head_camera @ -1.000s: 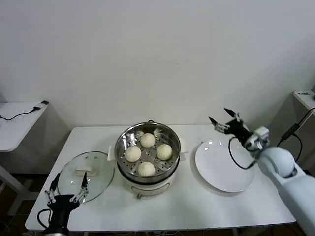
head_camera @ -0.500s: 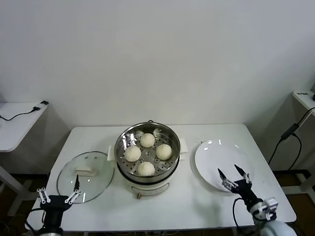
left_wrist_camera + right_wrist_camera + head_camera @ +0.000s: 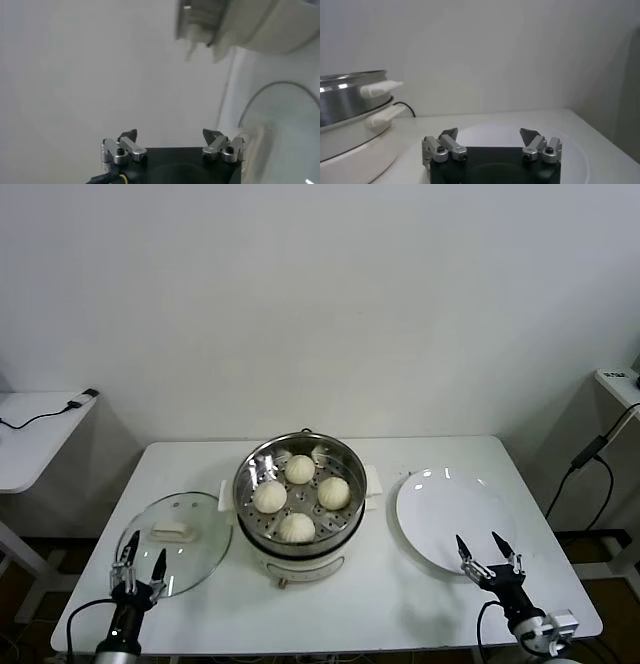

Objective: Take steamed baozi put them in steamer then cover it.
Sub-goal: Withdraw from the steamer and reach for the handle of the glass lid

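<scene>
The round clear glass cover [image 3: 174, 541] with metal rim lies left of the shiny steel steamer [image 3: 300, 499]. It is likely heavy, slippery and fragile, so take it by the cream rectangular handle [image 3: 172, 531]. Left gripper [image 3: 139, 560] and right gripper [image 3: 483, 553] both gape empty at the near edge.

A white table [image 3: 420, 604] stands before a bare white wall [image 3: 320, 294]; a smaller side table [image 3: 30, 439] at left carries a black cable [image 3: 45, 412].

Note the steamer [image 3: 300, 494]: polished stainless steel, mirror-bright wall, perforated metal tray, on a glossy white plastic base. Your four baozi [image 3: 298, 495] look smooth, matt, doughy. The cover [image 3: 174, 542] is clear glass with a cream plastic handle. Plate [image 3: 452, 520]: glossy white. Table [image 3: 400, 604]: smooth, matt white.
</scene>
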### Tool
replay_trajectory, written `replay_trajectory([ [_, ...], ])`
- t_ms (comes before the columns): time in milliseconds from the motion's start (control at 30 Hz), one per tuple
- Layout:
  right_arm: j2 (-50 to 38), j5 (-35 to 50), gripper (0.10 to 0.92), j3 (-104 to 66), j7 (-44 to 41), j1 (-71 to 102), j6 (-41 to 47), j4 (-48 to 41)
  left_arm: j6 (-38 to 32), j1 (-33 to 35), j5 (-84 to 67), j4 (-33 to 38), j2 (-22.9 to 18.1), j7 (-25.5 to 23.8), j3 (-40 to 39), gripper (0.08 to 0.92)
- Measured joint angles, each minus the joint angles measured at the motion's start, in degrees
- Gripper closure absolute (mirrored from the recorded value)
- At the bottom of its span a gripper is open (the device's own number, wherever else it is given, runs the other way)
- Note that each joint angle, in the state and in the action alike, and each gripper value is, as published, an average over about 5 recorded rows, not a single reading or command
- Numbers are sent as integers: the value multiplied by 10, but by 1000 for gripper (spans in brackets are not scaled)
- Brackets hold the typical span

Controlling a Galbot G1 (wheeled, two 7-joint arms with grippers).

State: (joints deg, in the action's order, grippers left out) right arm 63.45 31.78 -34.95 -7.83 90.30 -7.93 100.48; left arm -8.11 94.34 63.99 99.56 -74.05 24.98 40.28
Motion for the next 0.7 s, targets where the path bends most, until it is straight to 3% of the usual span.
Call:
replay_trajectory([
  [333,17,-5,203,-16,5,19,0,19,-1,-81,73,-120,28,19,-10,177],
  [700,31,-7,203,-25,8,31,-2,33,16,-146,100,-190,42,13,-20,177],
])
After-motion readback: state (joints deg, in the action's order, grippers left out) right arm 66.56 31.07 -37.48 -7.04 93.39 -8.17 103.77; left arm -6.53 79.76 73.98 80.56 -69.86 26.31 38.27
